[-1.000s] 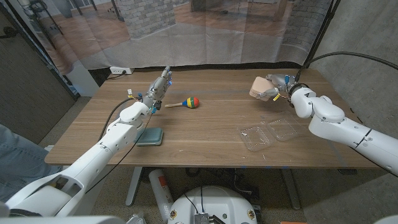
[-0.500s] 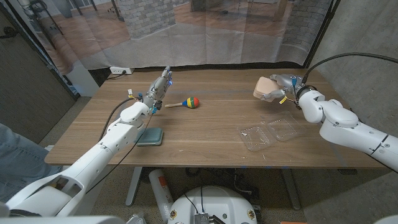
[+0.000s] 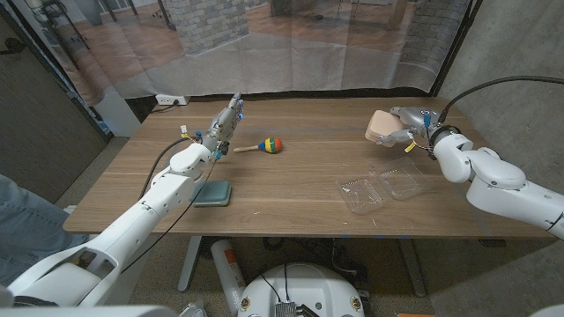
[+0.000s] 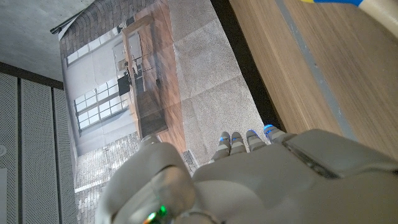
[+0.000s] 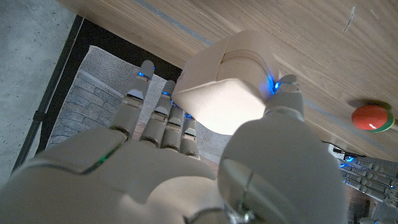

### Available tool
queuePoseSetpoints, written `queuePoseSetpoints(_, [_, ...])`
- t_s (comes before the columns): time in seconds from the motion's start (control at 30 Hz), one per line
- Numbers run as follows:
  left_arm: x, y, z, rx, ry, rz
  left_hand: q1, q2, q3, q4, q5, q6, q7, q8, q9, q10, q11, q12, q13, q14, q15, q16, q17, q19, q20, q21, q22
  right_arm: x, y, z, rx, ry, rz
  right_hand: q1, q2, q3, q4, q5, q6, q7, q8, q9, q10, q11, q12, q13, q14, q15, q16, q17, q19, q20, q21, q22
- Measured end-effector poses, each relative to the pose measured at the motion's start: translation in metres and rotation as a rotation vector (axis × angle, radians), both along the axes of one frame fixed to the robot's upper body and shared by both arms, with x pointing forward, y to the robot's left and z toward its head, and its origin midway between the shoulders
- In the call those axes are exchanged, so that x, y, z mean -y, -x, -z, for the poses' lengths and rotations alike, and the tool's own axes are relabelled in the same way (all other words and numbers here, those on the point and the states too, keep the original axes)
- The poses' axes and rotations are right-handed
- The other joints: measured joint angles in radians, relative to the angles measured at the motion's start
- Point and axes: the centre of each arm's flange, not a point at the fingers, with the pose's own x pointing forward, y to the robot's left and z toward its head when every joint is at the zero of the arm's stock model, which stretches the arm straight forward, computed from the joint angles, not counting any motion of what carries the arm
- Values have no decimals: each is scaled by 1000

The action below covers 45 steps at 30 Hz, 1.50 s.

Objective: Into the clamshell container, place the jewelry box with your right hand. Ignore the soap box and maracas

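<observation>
My right hand holds the pale beige jewelry box lifted above the far right of the table. In the right wrist view the jewelry box sits between the thumb and the fingers of my right hand. The clear clamshell container lies open on the table, nearer the front edge than the box. My left hand is raised left of centre with its fingers stretched out and nothing in it; my left hand appears from behind in the left wrist view.
A maraca with a red, yellow and blue head lies beside my left hand; its head also appears in the right wrist view. A teal soap box lies at the front left. A person's leg is at the left edge.
My right hand has carried the jewelry box a little to the right and the arm has swung outward. The left arm has not moved.
</observation>
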Motion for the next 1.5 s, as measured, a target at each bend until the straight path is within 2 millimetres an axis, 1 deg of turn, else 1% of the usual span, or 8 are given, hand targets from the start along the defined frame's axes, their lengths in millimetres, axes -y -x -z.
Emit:
queuePoseSetpoints(0.4, [-1, 4, -4, 8, -6, -5, 0, 0, -3, 3, 0, 0, 0, 0, 0, 0, 0, 0, 0, 0, 0, 0, 0, 0, 0, 0, 0, 9, 15, 10, 6, -9, 21, 3, -3, 0, 0, -4, 2, 2, 0, 3, 2, 2, 0, 5, 4, -4, 0, 0, 0, 0, 0, 0])
queuePoseSetpoints(0.53, [0, 5, -5, 11, -9, -4, 0, 0, -3, 3, 0, 0, 0, 0, 0, 0, 0, 0, 0, 0, 0, 0, 0, 0, 0, 0, 0, 11, 17, 12, 9, -18, 26, 4, -4, 4, -4, -8, 5, 5, 0, 5, 6, -1, -2, 5, 4, -4, 0, 0, 0, 0, 0, 0])
queuePoseSetpoints(0.57, [1, 5, -6, 11, -10, -4, 0, 0, -3, 3, 0, 0, 0, 0, 0, 0, 0, 0, 0, 0, 0, 0, 0, 0, 0, 0, 0, 13, 20, 15, 6, -14, 30, 7, -7, 4, -4, -8, 5, 5, 0, 5, 6, -1, -2, 8, 7, 0, 0, 0, 4, -4, 0, 0])
queuePoseSetpoints(0.6, [1, 6, -6, 11, -10, -4, 0, 0, -3, 3, 0, 0, 0, 0, 0, 0, 0, 0, 0, 0, 0, 0, 0, 0, 0, 0, 0, 14, 20, 15, 4, -13, 31, 11, -11, 4, -4, -8, 5, 5, 6, 7, 6, -1, -2, 9, 7, 0, 0, 0, 4, -4, 0, 0])
queuePoseSetpoints(0.77, [1, 6, -8, 14, -14, -7, 0, 0, -3, 3, 0, 0, 0, 0, 0, 0, 0, 0, 0, 0, 0, 0, 0, 0, 0, 0, 0, 16, 25, 19, 5, -18, 36, 12, -12, 6, -2, -8, 5, 5, 6, 7, 9, 2, -2, 9, 9, 2, 0, 5, 7, -7, 0, 0])
queuePoseSetpoints(0.9, [1, 7, -9, 15, -18, -9, 0, 0, -3, 3, 0, 0, 0, 0, 0, 0, 0, 0, 0, 0, 0, 0, 0, 0, 0, 0, 0, 18, 28, 21, 9, -22, 40, 13, -13, 6, -2, -8, 5, 5, 6, 7, 13, -2, -4, 10, 9, 2, -2, 5, 7, -7, 0, 0])
queuePoseSetpoints(0.93, [1, 7, -9, 15, -19, -9, 0, 0, -3, 3, 0, 0, 0, 0, 0, 0, 0, 0, 0, 0, 0, 0, 0, 0, 0, 0, 0, 19, 29, 22, 11, -24, 41, 13, -13, 6, -2, -8, 5, 5, 12, 7, 13, -2, -6, 12, 9, 2, -3, 5, 7, -7, 0, 0])
queuePoseSetpoints(1.5, [6, 6, -18, 25, -34, -6, 4, 4, -6, 0, -5, -4, -4, -4, 0, 0, 0, 0, 0, 0, 0, 0, 0, 0, 0, 0, 0, 22, 45, 33, 7, -23, 55, 13, -13, 6, -2, -15, 9, 9, 12, 10, 15, -3, -10, 18, 9, 2, -5, 6, 7, -7, -7, 0])
